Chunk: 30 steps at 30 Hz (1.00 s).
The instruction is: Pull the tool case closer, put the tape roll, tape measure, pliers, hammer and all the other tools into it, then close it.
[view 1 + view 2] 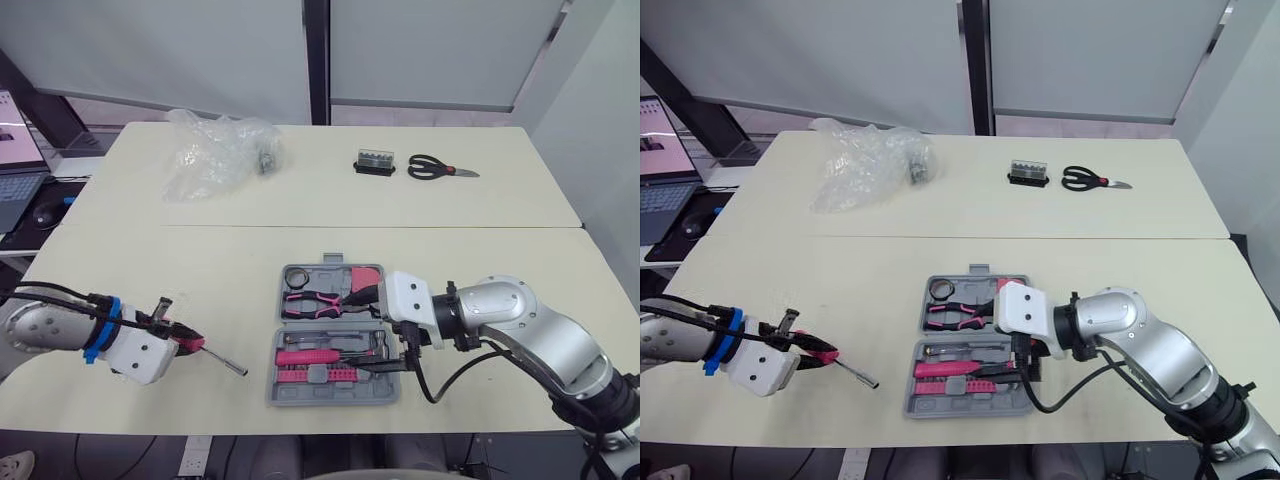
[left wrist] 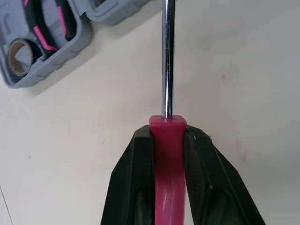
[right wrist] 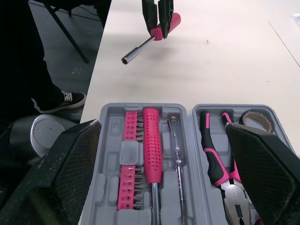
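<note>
Two grippers are at work, and the step in hand is loading the tools. The tool case (image 1: 330, 397) lies open and flat in the lower centre of the head view, close to the robot, so I judge the pull-closer step done.

Findings:
- Your left gripper (image 1: 186, 341), at the lower left of the frame, is clenched on the pink handle of a screwdriver (image 1: 222, 360). The chrome shaft points toward the case and its tip sits just above or on the table; I cannot tell which. The tool is well apart from the case.
- Your right gripper (image 3: 162, 126) hangs over the right side of the case, fingers spread wide and grasping nothing.
- The upper half of the case holds the tape roll (image 1: 297, 276) and the pliers (image 1: 315, 303). The lower half holds a pink-handled hammer, a slim clear-handled tester and a strip of bits.
- I cannot pick out the tape measure with certainty.
- Scissors (image 1: 440, 168) and a black bit holder (image 1: 375, 163) lie at the upper right of the frame, on the far table, beside a crumpled plastic bag (image 1: 215, 150) at upper centre-left. These look like tools yet to be packed.

Next move, in my judgement: carry the screwdriver right to the case, line its shaft up with a free moulded slot, and lower it before letting go. Keep your right gripper out of that path. The lid must not be shut until the far items are in.
</note>
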Motion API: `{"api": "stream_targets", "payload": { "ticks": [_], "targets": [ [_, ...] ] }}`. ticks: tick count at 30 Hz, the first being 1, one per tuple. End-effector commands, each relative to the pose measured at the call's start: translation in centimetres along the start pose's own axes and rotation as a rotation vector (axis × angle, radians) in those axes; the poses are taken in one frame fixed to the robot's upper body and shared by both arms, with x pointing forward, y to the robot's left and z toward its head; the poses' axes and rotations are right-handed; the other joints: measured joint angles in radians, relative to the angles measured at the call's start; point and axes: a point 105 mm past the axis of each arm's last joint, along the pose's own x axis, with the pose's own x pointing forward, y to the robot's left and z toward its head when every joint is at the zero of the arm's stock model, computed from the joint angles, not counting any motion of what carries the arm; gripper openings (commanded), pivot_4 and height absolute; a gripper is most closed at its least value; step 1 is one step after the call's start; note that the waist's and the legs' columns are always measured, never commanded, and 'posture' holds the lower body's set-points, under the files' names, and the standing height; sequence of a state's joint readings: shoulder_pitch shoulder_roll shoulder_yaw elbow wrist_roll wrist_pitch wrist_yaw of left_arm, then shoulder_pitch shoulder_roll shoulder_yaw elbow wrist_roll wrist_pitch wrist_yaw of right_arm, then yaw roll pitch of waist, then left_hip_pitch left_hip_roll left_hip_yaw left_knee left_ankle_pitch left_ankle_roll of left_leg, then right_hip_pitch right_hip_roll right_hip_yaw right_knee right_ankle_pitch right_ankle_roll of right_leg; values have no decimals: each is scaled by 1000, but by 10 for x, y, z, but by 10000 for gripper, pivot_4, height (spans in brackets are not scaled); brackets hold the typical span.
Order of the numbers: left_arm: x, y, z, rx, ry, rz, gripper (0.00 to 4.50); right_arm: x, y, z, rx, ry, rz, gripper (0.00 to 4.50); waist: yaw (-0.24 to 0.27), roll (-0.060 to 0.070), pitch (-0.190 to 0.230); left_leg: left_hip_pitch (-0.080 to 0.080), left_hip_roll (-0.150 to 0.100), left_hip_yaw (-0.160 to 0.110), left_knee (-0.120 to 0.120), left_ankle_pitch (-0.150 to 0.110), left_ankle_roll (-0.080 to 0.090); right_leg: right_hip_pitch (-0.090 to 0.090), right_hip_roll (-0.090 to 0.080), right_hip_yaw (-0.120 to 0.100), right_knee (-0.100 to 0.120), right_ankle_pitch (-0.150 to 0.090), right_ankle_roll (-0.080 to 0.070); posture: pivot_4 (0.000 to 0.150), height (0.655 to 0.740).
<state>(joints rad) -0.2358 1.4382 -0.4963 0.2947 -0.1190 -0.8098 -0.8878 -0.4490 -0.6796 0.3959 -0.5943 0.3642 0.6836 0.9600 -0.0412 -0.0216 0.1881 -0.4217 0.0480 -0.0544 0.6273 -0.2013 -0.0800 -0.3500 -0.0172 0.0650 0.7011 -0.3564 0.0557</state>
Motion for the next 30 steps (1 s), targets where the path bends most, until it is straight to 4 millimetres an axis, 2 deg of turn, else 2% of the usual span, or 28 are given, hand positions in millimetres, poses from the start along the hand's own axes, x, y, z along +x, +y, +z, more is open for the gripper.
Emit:
{"api": "stream_targets", "payload": {
  "ticks": [1,5,9,14,21,24,30],
  "targets": [
    [-7,12,6,-198,19,127,4684,0,0,9,-54,-19,8,45000,0,0,0,0,0,0,0,0,0,0,0,0,0,0,0,1500,7400],
    [0,11,12,-546,29,237,4684,1,-3,8,-65,1,2,45000,-1,0,0,0,0,1,0,0,0,-1,0,1,0,0,0,1500,7400],
    [7,10,13,-1004,7,386,4684,2,-4,10,-74,9,2,45000,0,0,0,0,1,1,0,0,0,0,0,1,0,0,0,1500,7400],
    [13,13,3,-1388,2,607,4684,2,-8,11,-84,26,-13,45000,1,0,0,1,0,0,0,0,0,0,0,1,0,0,0,1500,7400],
    [35,21,-3,-1510,82,774,4684,7,-9,10,-103,47,-25,45000,10,-1,0,1,-1,-1,0,0,0,0,-1,1,0,0,0,1500,7400],
    [45,23,-2,-1520,106,788,4684,8,-11,9,-108,51,-31,45000,10,-1,0,0,-1,-1,0,0,0,1,-1,1,0,0,0,1500,7400],
    [62,30,-13,-1533,160,837,4684,9,-13,8,-113,56,-37,45000,13,0,-1,3,-2,-1,0,0,0,2,-1,1,-1,0,0,1500,7400]
  ]
}}
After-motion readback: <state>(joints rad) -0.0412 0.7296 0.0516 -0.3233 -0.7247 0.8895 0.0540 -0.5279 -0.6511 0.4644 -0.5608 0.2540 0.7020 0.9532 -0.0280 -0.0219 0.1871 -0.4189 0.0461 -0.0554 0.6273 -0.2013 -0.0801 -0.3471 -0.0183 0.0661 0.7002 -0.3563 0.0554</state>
